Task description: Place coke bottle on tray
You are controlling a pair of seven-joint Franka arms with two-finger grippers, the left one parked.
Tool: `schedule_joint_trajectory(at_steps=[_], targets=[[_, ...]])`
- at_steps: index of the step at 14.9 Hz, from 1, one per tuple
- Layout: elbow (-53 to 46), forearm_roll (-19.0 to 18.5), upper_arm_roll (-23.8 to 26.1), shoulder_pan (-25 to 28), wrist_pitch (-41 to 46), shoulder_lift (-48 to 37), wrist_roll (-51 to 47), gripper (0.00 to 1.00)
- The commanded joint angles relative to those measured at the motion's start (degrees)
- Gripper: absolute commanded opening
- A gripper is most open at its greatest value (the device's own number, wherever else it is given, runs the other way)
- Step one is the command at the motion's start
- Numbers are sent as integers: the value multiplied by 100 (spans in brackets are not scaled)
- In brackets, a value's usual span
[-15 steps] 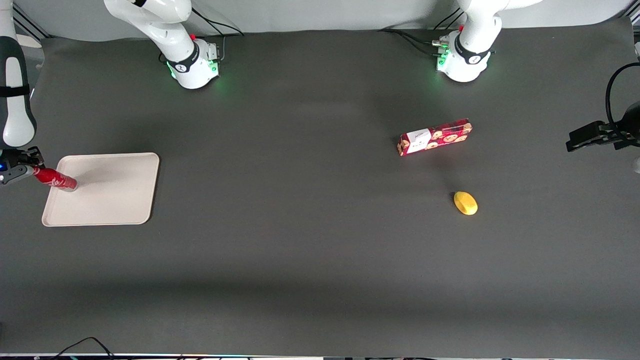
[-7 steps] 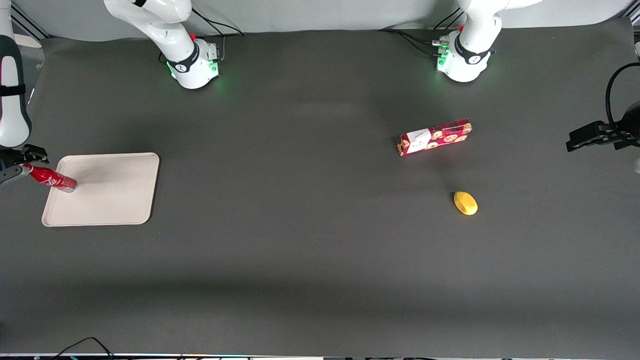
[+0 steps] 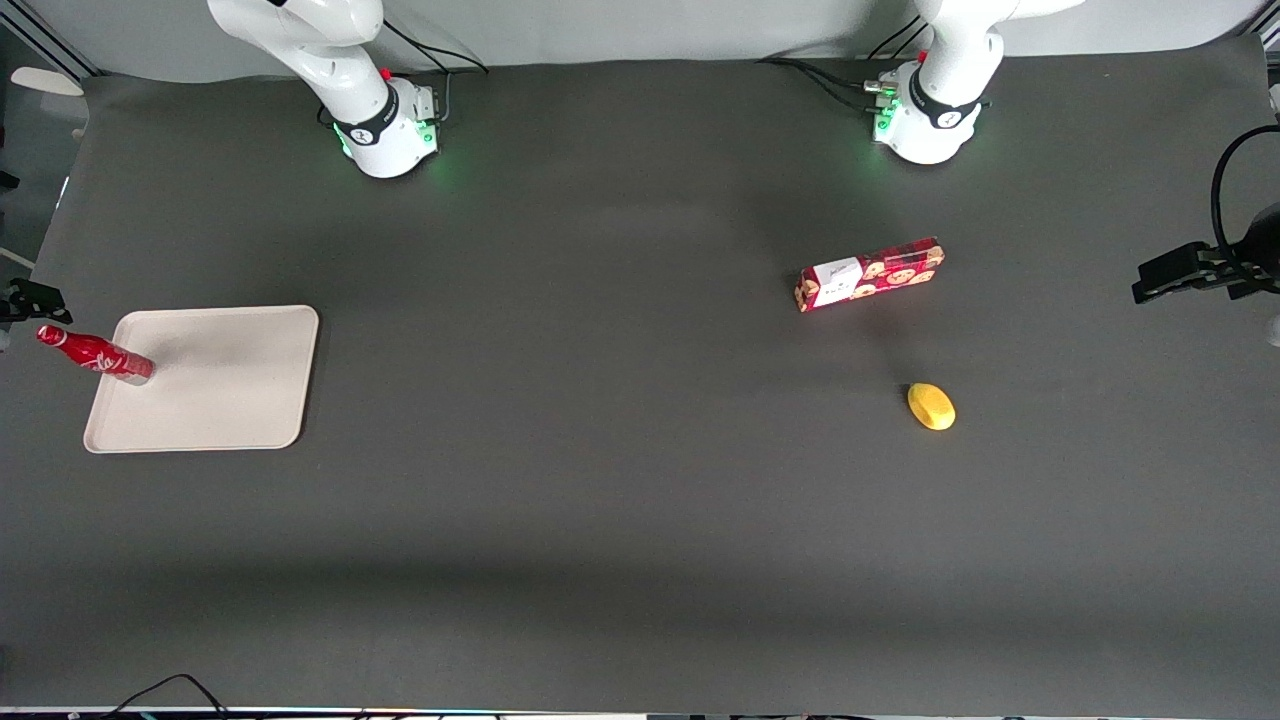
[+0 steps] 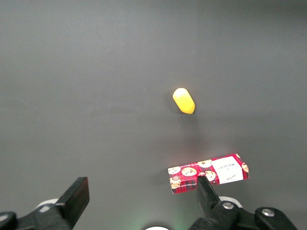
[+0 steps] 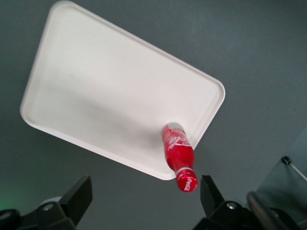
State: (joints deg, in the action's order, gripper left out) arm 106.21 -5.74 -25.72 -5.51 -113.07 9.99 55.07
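The red coke bottle (image 3: 95, 353) stands upright on the cream-beige tray (image 3: 220, 390), close to the tray edge at the working arm's end of the table. In the right wrist view the bottle (image 5: 179, 154) stands near a corner of the tray (image 5: 105, 96), its red cap toward the camera. My right gripper (image 5: 144, 203) is open and empty, high above the bottle, clear of it. In the front view only a dark bit of the gripper (image 3: 22, 298) shows at the frame edge.
A red cookie box (image 3: 868, 274) and a yellow lemon-like object (image 3: 931, 406) lie toward the parked arm's end of the table. The lemon is nearer the front camera than the box. Both also show in the left wrist view, box (image 4: 208, 173) and lemon (image 4: 183, 100).
The gripper let go of the bottle's neck and rose up and away, nearly out of the front view. The bottle stays standing on the tray.
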Motion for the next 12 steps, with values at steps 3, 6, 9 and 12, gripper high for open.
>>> schedule_joint_trajectory(at_steps=[3,6,9,12], targets=[[-12,2,1329,50,1758,-1884,-1845,100],[-329,90,2393,50,3033,-2518,-3567,100],[-207,702,3115,103,3317,-2870,-5089,100],[520,925,3713,129,2670,-3143,-5910,100]])
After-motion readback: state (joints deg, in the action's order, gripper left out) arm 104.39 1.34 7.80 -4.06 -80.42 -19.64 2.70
